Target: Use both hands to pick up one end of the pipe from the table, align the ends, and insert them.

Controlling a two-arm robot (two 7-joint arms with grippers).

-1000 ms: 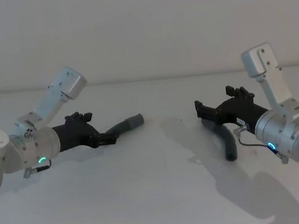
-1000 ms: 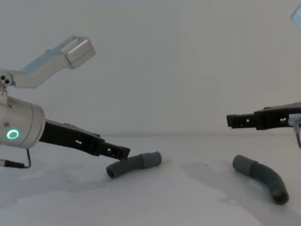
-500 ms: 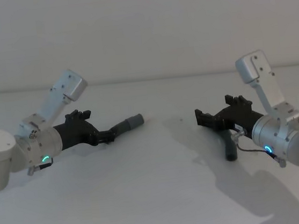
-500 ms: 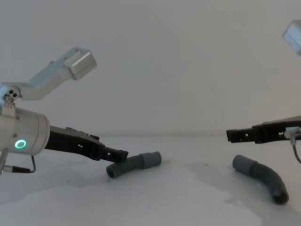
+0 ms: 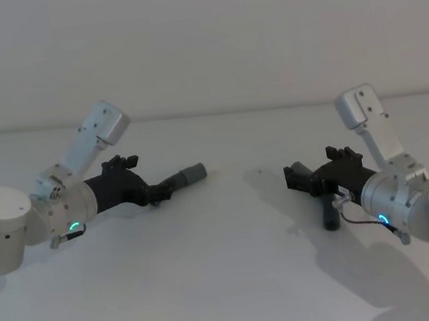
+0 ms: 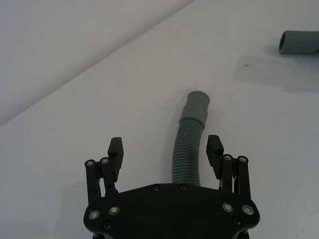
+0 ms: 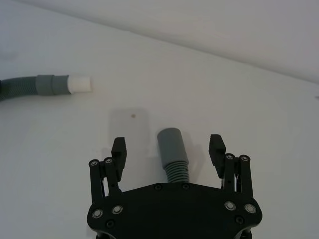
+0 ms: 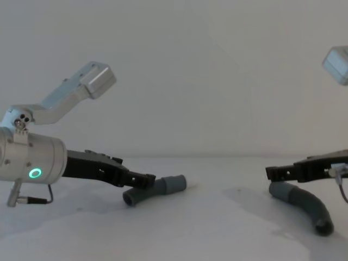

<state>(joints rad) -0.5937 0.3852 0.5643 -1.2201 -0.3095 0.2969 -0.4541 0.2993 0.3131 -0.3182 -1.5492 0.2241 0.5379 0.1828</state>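
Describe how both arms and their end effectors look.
The left end effector and right end effector are black plastic, with two slim jaws and silver screws. Each sits on a silver cylindrical wrist carrying a glowing greenish ring and a thin dark cable, with a pale boxy link above.

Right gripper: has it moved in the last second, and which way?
Yes. In the chest view the right gripper has dropped toward the right hose piece on the table, its tip now just above the grey cuff.
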